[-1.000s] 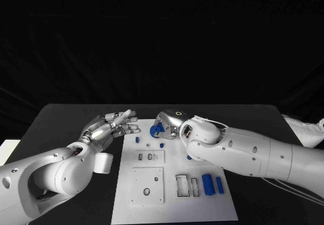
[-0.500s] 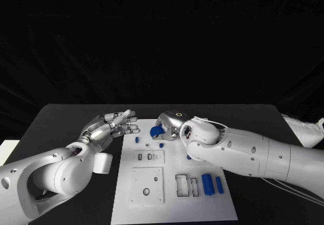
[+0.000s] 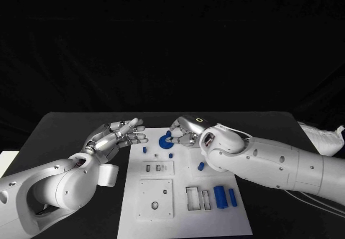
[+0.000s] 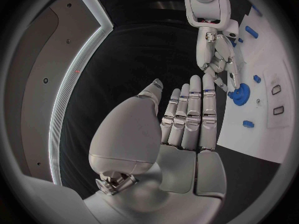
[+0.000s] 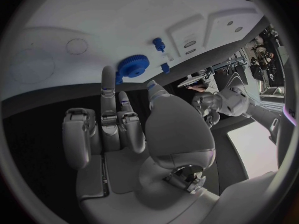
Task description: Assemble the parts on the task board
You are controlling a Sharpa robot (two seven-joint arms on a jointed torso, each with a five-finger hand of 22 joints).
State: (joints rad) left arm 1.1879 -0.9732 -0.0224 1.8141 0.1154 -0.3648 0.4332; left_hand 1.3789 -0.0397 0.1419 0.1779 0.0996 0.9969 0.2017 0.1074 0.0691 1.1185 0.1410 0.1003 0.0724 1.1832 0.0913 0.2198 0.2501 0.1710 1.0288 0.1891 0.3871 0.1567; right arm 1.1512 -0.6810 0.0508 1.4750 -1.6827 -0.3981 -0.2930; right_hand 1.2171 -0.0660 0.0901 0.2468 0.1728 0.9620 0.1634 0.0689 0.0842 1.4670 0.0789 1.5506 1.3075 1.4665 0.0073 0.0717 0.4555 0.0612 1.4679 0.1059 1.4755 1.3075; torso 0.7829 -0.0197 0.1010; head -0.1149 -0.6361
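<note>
the right hand (image 3: 185,133) sits over the far end of the white rectangular task board (image 3: 185,219), fingers reaching down around a small blue toothed gear wheel (image 3: 165,141). in the right wrist view the gear (image 5: 130,66) lies flat on the board just past the fingertips (image 5: 107,74); one finger looks to touch its rim, the others are apart and nothing is held in the palm. so: fingers spread, no real hold on the gear that i can confirm.

the left hand (image 3: 115,136) hovers off the board's left edge over the black bench (image 3: 72,129), fingers straight and lightly parted, holding nothing.

other parts: a short blue peg (image 3: 145,149) and a second small blue peg (image 3: 171,155) near the gear, another blue piece (image 3: 200,166) beside the right forearm, and two blue cylinders (image 3: 225,196) lying side by side near the board's near end. several open slots (image 3: 198,197) are unfilled.

risks, as judged:
- a one-finger touch on the rim could skate the gear sideways rather than lift or seat it; it may ride over the nearby peg.
- whether the gear is already on a shaft cannot be told; pressing down off-centre would tilt or jam it.
- the right forearm hangs low over the middle of the board; a sweep back could knock the loose blue piece.
- the left hand is close; both closing at once risks finger contact.
</note>
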